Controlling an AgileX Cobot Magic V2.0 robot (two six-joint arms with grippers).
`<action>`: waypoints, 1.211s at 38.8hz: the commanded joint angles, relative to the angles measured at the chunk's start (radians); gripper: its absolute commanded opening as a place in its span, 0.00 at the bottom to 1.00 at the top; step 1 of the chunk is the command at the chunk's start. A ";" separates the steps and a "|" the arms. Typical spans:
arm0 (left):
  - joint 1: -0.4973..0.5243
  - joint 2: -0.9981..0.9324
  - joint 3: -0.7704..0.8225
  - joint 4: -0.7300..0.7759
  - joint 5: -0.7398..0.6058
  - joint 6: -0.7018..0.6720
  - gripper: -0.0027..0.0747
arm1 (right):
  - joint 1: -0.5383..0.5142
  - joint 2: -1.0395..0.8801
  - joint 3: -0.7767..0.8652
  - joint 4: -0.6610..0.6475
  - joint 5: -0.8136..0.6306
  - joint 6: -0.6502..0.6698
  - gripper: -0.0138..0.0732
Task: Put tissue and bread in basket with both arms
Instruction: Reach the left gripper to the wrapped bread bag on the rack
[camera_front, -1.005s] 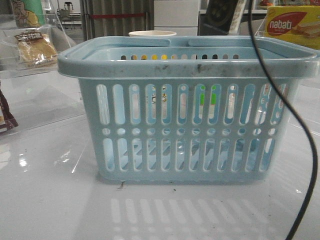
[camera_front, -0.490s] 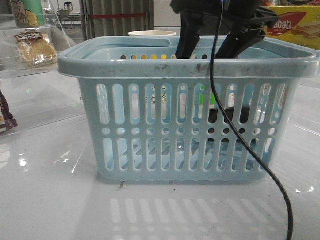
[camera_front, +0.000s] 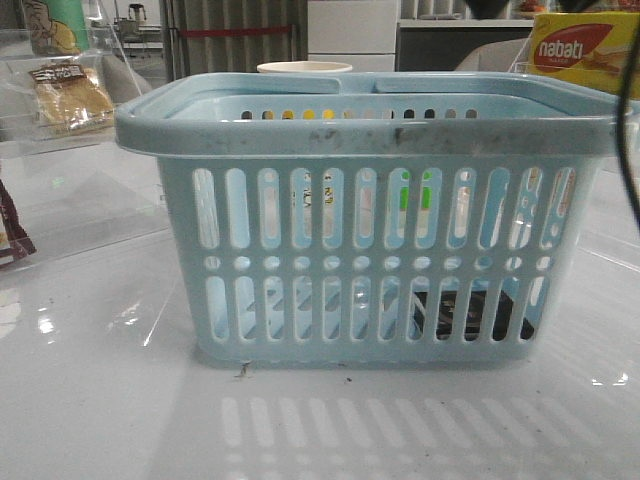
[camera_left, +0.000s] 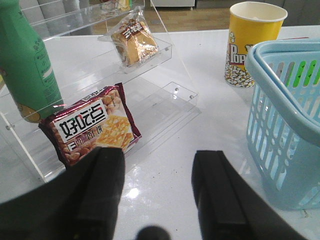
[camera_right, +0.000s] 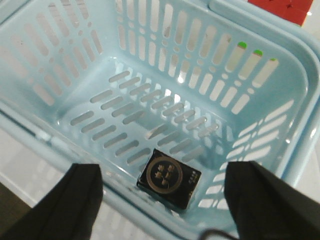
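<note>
The pale blue basket (camera_front: 370, 135) stands mid-table; it also shows in the left wrist view (camera_left: 285, 125) and the right wrist view (camera_right: 150, 45). The dark tissue pack (camera_right: 169, 177) lies flat on the basket floor by the near right wall, and shows through the slots (camera_front: 470, 312). My right gripper (camera_right: 164, 175) is open and empty, high above the pack; its fingertips still show at the top edge of the front view. The bagged bread (camera_left: 134, 42) sits on a clear shelf at far left (camera_front: 72, 98). My left gripper (camera_left: 159, 165) is open and empty above the table, short of the shelf.
A maroon snack wrapper (camera_left: 95, 127) leans on the clear acrylic shelf (camera_left: 165, 50), next to a green bottle (camera_left: 27, 65). A yellow popcorn cup (camera_left: 252, 42) stands behind the basket. A nabati box (camera_front: 585, 50) is at the back right. A black cable (camera_front: 625, 150) hangs at the right edge.
The right gripper dipped into the basket half a second ago and has since risen to the top edge of the front view. The tissue pack now lies on the basket floor.
</note>
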 joint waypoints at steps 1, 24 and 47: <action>0.001 0.013 -0.028 -0.014 -0.081 -0.010 0.53 | -0.001 -0.114 0.055 -0.018 -0.076 -0.013 0.85; 0.001 0.700 -0.382 -0.013 -0.125 -0.010 0.79 | -0.001 -0.257 0.168 -0.019 -0.035 -0.011 0.85; 0.027 1.503 -1.081 -0.084 -0.221 -0.010 0.79 | -0.001 -0.257 0.168 -0.019 -0.035 -0.011 0.85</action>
